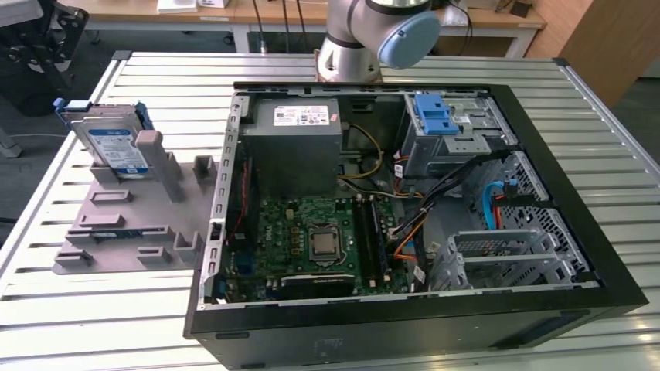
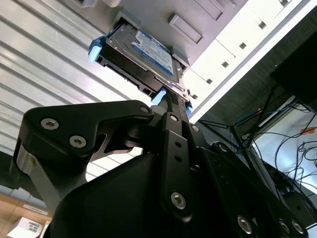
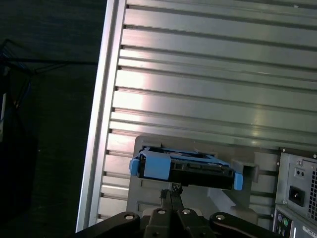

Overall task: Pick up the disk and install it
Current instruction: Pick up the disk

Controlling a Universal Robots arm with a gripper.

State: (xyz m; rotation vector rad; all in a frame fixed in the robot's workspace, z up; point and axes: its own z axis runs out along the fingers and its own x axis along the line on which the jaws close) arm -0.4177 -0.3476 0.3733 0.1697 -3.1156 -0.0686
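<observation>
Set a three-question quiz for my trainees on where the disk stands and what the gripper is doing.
1. True or false: the silver rectangular disk in a blue plastic caddy sits inside the open black computer case.
2. On the grey plastic fixture, the disk is: A) standing on edge B) lying flat C) face down.
3. Does the black gripper hold the disk?
Key: 1 false; 2 A; 3 no, it is shut and apart from it.

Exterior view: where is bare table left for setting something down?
Bare slats lie in front of the grey fixture, and along the case's side toward the exterior view's right. Crowded: the case interior, and the fixture end holding the disk.
</observation>
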